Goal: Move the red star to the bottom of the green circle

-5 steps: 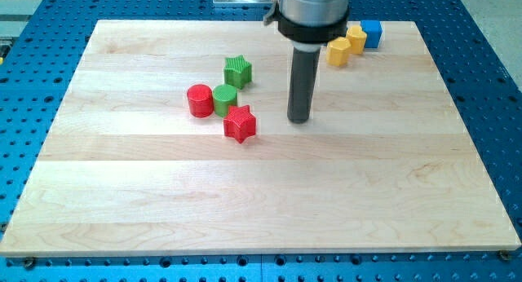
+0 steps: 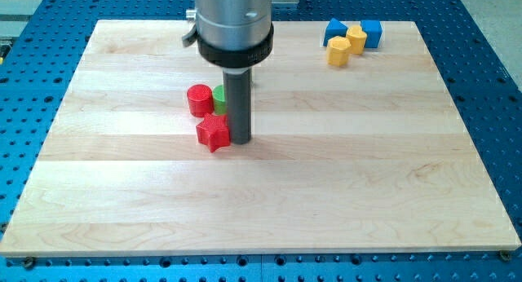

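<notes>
The red star (image 2: 213, 133) lies on the wooden board, just below the green circle (image 2: 219, 96), which is mostly hidden behind the rod. A red circle (image 2: 198, 100) sits to the left of the green circle, touching or nearly touching it. My tip (image 2: 240, 139) rests on the board right against the red star's right side. The green star seen earlier is hidden behind the rod.
At the view's top right, a blue block (image 2: 334, 30), two yellow blocks (image 2: 356, 39) (image 2: 338, 52) and another blue block (image 2: 371, 33) form a cluster. The board's edge (image 2: 261, 253) runs along the view's bottom, with blue perforated table around it.
My tip has moved left, from well right of the red star to against its right side. The red star has slid left and a little down.
</notes>
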Robot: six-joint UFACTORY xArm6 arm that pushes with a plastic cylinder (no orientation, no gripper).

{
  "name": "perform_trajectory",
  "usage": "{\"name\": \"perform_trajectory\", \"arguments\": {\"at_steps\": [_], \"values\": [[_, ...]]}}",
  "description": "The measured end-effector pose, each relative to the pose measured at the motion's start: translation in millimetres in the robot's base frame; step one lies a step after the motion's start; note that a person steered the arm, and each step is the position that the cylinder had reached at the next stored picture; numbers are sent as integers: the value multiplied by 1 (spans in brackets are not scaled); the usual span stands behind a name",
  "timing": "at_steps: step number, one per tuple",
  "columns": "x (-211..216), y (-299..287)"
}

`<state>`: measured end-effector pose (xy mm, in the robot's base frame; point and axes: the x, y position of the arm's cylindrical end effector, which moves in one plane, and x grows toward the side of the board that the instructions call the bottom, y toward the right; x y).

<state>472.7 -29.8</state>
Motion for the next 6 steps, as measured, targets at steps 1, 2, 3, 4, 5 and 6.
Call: {"name": "perform_trajectory", "arguments": {"at_steps": [1, 2, 3, 4, 5, 6], "values": [[64, -13], [54, -153], [9, -115], [-12, -90], [-6, -56], [-7, -68]]}}
